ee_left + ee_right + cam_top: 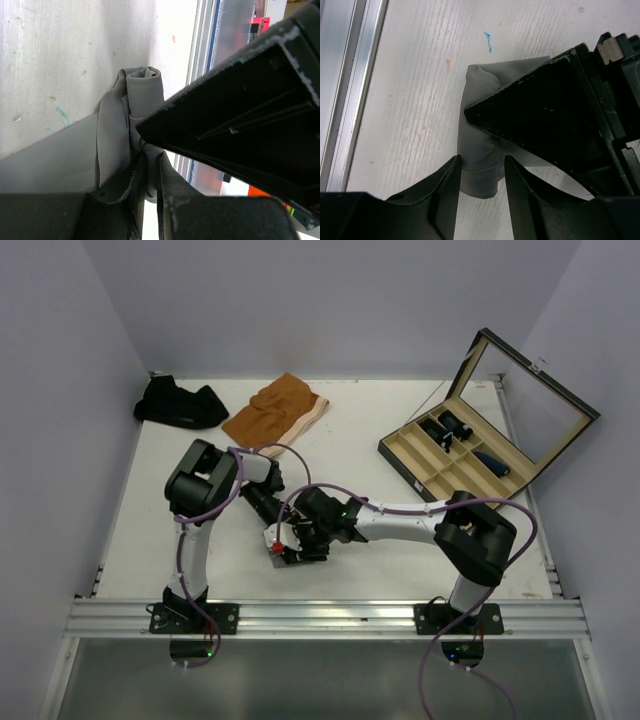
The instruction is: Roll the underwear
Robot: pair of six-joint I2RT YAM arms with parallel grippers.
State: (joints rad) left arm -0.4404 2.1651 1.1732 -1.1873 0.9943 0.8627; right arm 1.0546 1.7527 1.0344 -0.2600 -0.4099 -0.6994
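Observation:
The light grey underwear [142, 95] is only partly rolled into a short tube on the white table. It also shows in the right wrist view [479, 145]. My left gripper [150, 162] is shut, pinching the near end of the roll. My right gripper [481, 167] is open, with one finger on each side of the roll's end. In the top view both grippers meet near the table's front middle, left [272, 523] and right [297, 540], and they hide the grey roll. The rust-orange underwear [275, 410] and a black one [180, 405] lie at the back left.
A wooden compartment box [420, 485] stands open at the back right, its glass lid [530, 405] raised, with dark rolls [450, 427] in it. An aluminium rail [320, 615] runs along the near table edge, close to the roll [345, 75]. White walls enclose the table.

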